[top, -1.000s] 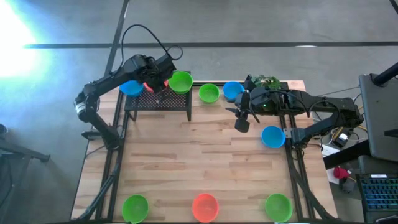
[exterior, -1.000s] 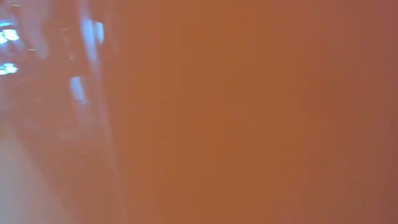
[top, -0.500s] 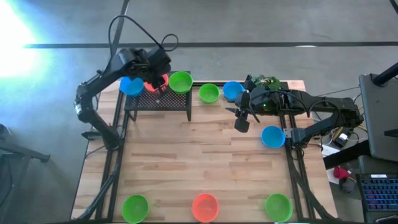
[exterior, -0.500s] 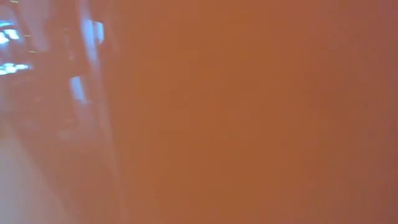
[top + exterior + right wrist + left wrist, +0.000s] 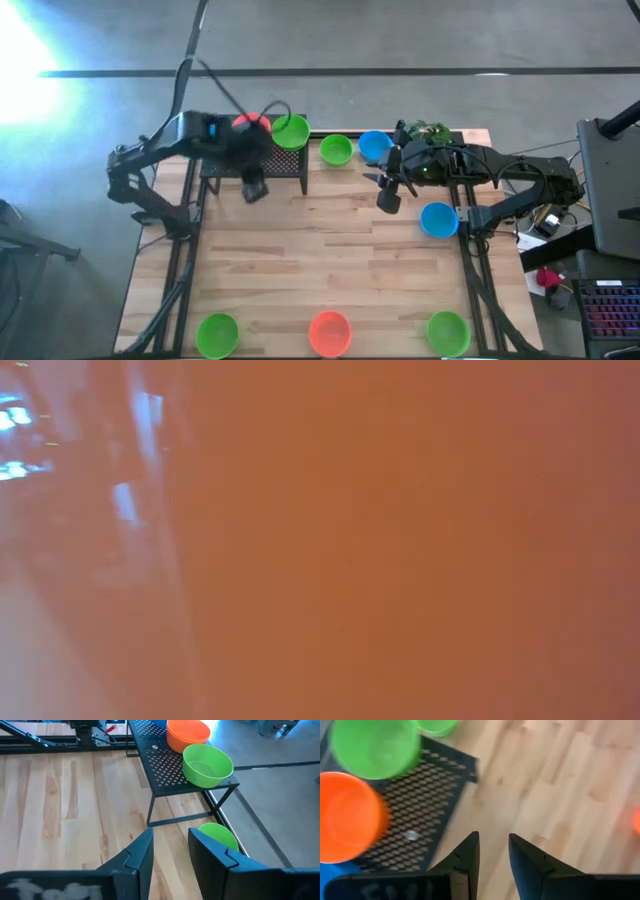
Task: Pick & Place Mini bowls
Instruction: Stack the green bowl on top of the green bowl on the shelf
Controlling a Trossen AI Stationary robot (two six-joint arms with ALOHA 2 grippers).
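Since a second ago the left arm has swung back off the black wire-mesh stand (image 5: 255,160), and the left gripper (image 5: 254,189) now hangs over bare wood just in front of it, jaws a little apart and holding nothing. On the stand sit an orange-red mini bowl (image 5: 250,123), a green mini bowl (image 5: 290,131) beside it and a blue mini bowl (image 5: 211,128), mostly hidden under the arm. The right gripper (image 5: 388,199) has kept its place near the tabletop's (image 5: 330,260) far right, jaws narrowly apart and empty. Close to it lie a second green bowl (image 5: 336,150), a blue bowl (image 5: 374,145) by the plant sprig (image 5: 425,131), and another blue bowl (image 5: 439,219). Along the near edge stand a green bowl (image 5: 217,334), an orange-red bowl (image 5: 330,332) and a green bowl (image 5: 448,331). An orange-red blur fills the low view.
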